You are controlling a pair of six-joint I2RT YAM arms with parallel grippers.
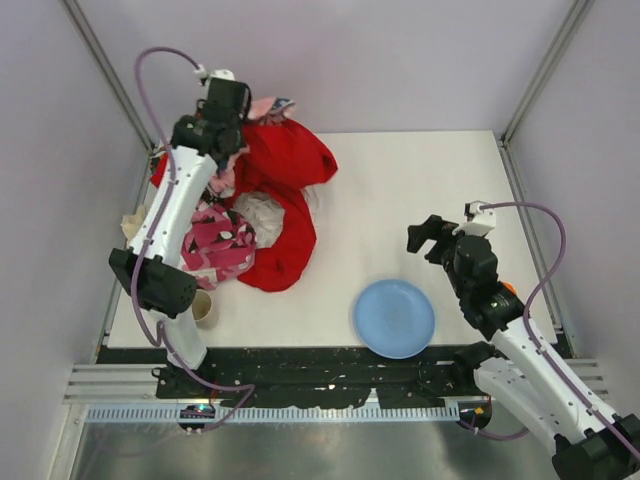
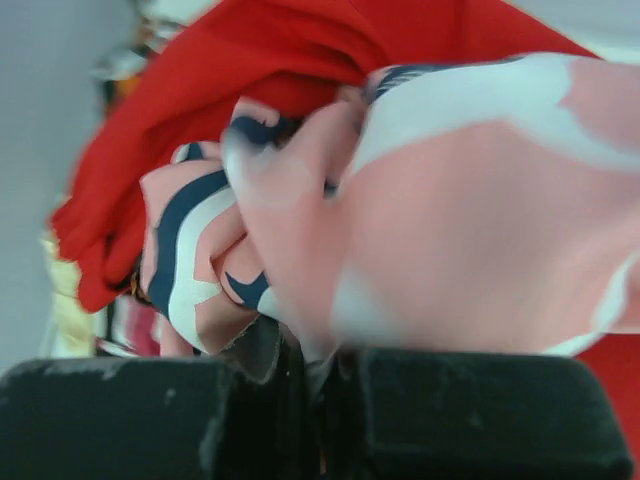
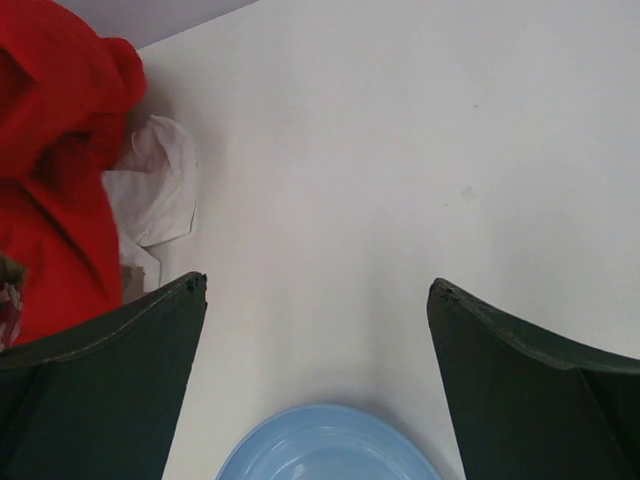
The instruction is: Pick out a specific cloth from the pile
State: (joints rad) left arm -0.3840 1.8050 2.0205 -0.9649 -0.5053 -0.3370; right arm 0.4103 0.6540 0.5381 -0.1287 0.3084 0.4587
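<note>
Up at the far left corner of the worktop (image 1: 420, 190), the left gripper (image 2: 322, 375) is clenched on a fold of the pink cloth (image 2: 450, 230). Its two black fingers meet at the bottom of the left wrist view with the fabric pinched in the seam between them. The cloth is pale pink with navy and white shapes, and it bunches up close to the lens, partly blurred. Behind it lies the red cloth (image 1: 290, 160), which fills the far part of that view. Seen from above, the left arm reaches from its base at the near left edge over the pile (image 1: 270, 190), and its wrist hides where the fingers meet the fabric.

The white rag (image 1: 262, 215) is not in that grip. It lies in the middle of the pile, crumpled on the red cloth, just right of the floral cloth (image 1: 220, 245) and nearer than the left gripper. In the right wrist view white fabric sticks out from under the red cloth onto the worktop.

The right gripper (image 3: 318, 285) is released, its fingers spread wide with nothing between them. It sits toward the right edge, pointing at the pile and well apart from it. A blue plate (image 1: 395, 318) lies by the near edge, between the arm bases and just beside the right arm; its rim shows at the bottom of the right wrist view. A tan cup (image 1: 203, 308) stands at the near left, beside the left arm's base.
</note>
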